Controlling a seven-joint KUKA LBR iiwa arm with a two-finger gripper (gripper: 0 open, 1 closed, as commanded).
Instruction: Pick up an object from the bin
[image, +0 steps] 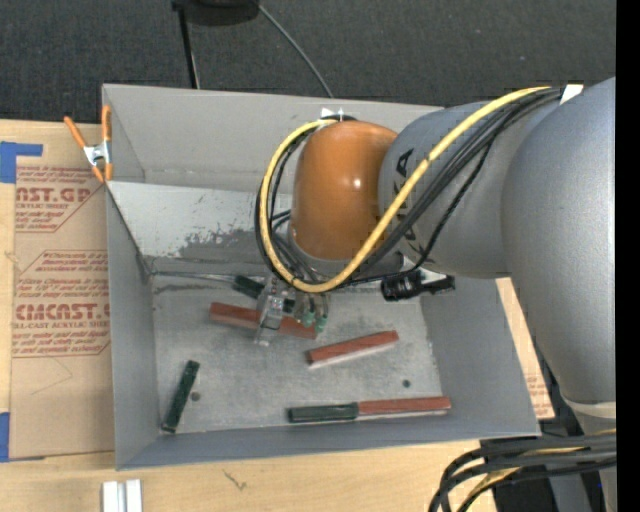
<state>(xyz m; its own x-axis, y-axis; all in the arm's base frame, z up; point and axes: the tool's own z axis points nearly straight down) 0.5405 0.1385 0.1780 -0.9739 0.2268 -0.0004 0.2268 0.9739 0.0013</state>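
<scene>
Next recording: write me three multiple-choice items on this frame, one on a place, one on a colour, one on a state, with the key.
1. Where does the dark green stick lie?
A. lower left corner of the bin
B. upper right corner
C. middle of the floor

2. What colour is the bar just right of the gripper?
A. blue
B. red-brown
C. yellow

3. How does that bar rest?
A. standing upright
B. propped on the rim
C. flat on the floor

Key:
1 A, it sits beside the left wall, near the lower one.
2 B, its top face is red-brown.
3 C, its whole length lies on the grey floor.
</scene>
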